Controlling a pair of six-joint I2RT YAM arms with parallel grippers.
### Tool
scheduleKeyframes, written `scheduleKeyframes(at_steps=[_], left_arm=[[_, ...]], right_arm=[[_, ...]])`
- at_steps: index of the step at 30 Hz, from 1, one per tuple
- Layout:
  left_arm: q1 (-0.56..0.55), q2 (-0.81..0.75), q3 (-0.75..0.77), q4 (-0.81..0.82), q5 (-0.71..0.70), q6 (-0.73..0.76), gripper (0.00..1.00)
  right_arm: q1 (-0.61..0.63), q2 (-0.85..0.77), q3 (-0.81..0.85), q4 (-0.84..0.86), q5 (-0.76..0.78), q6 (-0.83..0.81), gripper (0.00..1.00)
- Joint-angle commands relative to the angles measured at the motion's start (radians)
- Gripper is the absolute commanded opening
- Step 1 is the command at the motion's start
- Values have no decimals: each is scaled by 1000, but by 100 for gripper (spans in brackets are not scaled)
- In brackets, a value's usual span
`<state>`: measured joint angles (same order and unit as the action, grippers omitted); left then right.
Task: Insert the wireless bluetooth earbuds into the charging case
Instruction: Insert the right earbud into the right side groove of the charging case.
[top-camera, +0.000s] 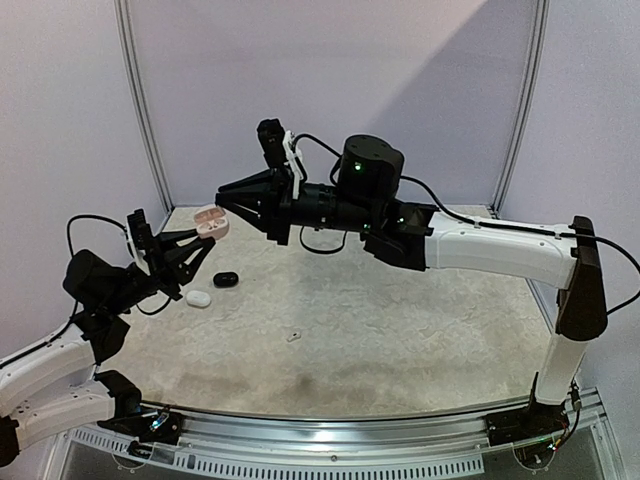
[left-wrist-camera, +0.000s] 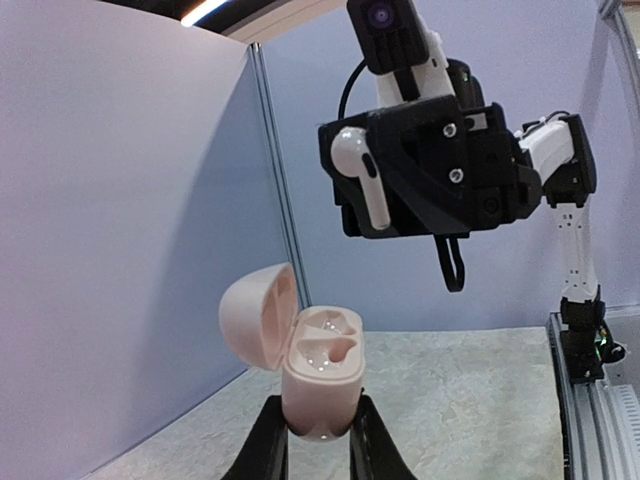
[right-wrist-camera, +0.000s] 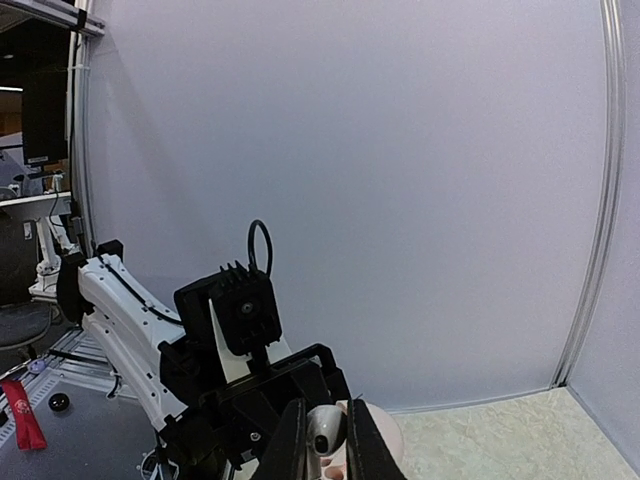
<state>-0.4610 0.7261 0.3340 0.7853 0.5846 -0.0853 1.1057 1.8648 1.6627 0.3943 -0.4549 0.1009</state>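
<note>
A pale pink charging case (left-wrist-camera: 320, 385) stands upright with its lid (left-wrist-camera: 258, 315) flipped open to the left and both sockets empty. My left gripper (left-wrist-camera: 320, 428) is shut on its lower body and holds it well above the table. One white earbud (left-wrist-camera: 352, 160) with a short stem sits pinched in my right gripper (top-camera: 222, 196), which is shut on it. It hangs a little above and to the right of the open case, not touching it. In the right wrist view the earbud (right-wrist-camera: 325, 435) shows between the fingers, with the pink case (right-wrist-camera: 388, 440) just behind.
On the table under the raised grippers lie a black case (top-camera: 225, 279) and a white case (top-camera: 198, 298). A small white piece (top-camera: 294, 336) lies alone near the middle. Grey walls close the back and left sides.
</note>
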Motion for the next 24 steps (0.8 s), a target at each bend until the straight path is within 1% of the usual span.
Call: scheduleKeyframes(at_steps=[1, 14, 24], left_arm=[[-21, -3, 34, 22, 17, -55, 0], [-30, 2, 43, 14, 9, -59, 0], [-31, 3, 45, 11, -20, -63, 0]], right_arm=[[6, 25, 7, 67, -4, -7, 0], [6, 83, 65, 37, 21, -59, 0], [6, 98, 57, 26, 25, -69, 0]])
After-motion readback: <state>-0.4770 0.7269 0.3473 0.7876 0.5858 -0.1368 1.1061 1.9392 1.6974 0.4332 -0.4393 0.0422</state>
